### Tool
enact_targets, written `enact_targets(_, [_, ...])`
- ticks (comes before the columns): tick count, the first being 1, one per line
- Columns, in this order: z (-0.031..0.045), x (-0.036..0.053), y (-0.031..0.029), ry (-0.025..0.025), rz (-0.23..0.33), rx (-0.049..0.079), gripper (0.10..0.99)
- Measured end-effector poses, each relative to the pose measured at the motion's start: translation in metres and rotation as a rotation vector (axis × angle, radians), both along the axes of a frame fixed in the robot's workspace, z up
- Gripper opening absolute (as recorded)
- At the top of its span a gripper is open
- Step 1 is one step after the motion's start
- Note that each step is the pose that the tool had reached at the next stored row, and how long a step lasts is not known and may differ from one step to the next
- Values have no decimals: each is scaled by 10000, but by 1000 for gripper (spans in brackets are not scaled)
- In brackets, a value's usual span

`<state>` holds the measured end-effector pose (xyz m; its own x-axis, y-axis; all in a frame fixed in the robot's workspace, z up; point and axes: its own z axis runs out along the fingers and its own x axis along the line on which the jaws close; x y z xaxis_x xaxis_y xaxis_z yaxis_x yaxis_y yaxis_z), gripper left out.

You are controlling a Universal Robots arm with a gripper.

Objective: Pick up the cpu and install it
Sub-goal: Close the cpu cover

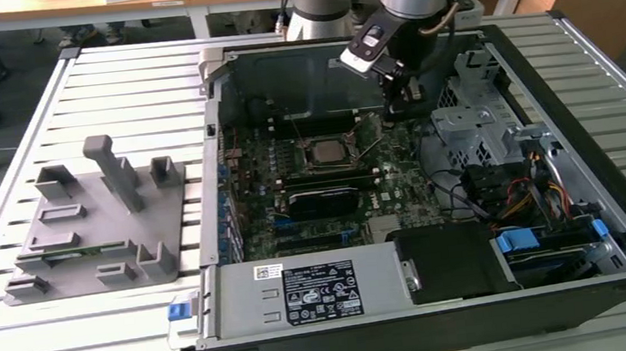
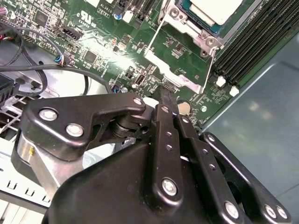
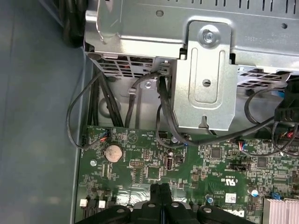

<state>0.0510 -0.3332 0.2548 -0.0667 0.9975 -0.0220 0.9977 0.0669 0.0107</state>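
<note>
The cpu (image 1: 324,154) lies flat in the motherboard socket in the middle of the open computer case (image 1: 222,236). Its pale silver top (image 2: 216,8) sits inside the socket's metal frame. The hinged load plate (image 2: 180,53) stands swung open beside it. My gripper (image 1: 401,108) hangs inside the case to the exterior view's right of the socket, low over the green board. Its two black fingers (image 2: 167,100) are pressed together with nothing between them, and the tips (image 3: 159,190) point down at the board.
A grey fixture with upright blocks (image 1: 99,218) lies on the slatted table at the exterior view's left. Inside the case are a metal drive cage (image 3: 203,70), black cables (image 3: 117,100), a coin battery (image 3: 112,152), memory slots (image 2: 254,44) and the power supply (image 1: 301,290).
</note>
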Motion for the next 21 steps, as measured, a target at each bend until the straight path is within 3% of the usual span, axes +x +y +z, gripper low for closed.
enact_targets(11, [-103, 7, 0, 0, -1, -3, 106])
enact_targets(21, [-110, -37, 0, 42, -1, -3, 106])
